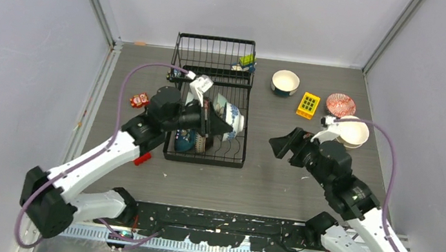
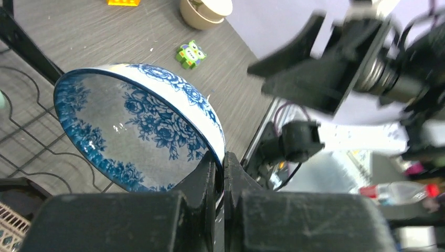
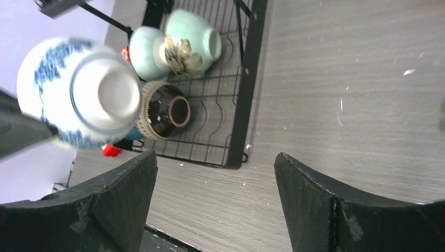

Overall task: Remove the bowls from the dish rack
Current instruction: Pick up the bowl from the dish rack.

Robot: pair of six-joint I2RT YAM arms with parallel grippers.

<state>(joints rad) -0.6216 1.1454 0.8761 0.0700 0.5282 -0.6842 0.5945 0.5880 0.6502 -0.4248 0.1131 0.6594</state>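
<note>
At the tabletop's left-centre, the large black wire dish rack sits with its raised section toward the far edge. Left gripper hangs over the rack's right half, jaws pinched tight on the rim of the blue-and-white floral ceramic bowl. Rim pinch makes sense: it's the only thin edge to clamp. Bowl is tipped on edge, foot facing right, and appears lifted off the wire floor. Wrist view agrees: fingers either side of the rim, no gap.

Not yet unloaded in the rack: two pale green ceramic bowls, one brown ribbed bowl.

Right of the rack, right gripper faces the held bowl, jaws wide apart, gripping and touching nothing. Looks staged for a handover, my guess.

Toward the tabletop's far right corner, already out: white bowl with teal outside, red-patterned bowl, cream bowl.
</note>
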